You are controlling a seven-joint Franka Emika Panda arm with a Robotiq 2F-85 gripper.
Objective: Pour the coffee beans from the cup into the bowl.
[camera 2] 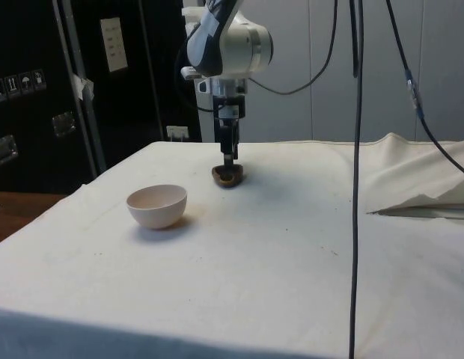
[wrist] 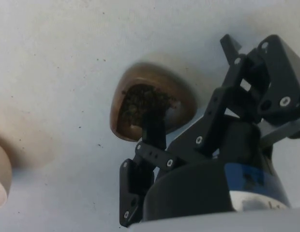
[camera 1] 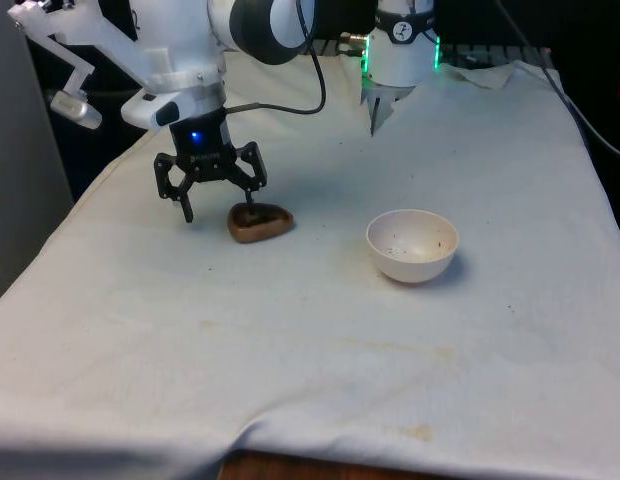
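A low brown cup (camera 1: 262,224) holding dark coffee beans (wrist: 144,103) stands on the cloth at the front view's left of centre. My gripper (camera 1: 219,207) is open and down at the cup. One fingertip (wrist: 152,126) dips inside the cup's rim over the beans, while the other finger (camera 1: 187,208) hangs outside, on the front view's left of the cup. The cup (camera 2: 227,176) sits directly under the gripper (camera 2: 229,157) in the side view. A white bowl (camera 1: 412,245) stands upright about a hand's width away on the front view's right, with a few dark specks inside.
The white cloth (camera 1: 320,340) covers the whole table, bunched into folds at the far side (camera 2: 419,187). A black cable (camera 2: 357,179) hangs down in front of the side view. The bowl (camera 2: 157,206) has bare cloth all round it.
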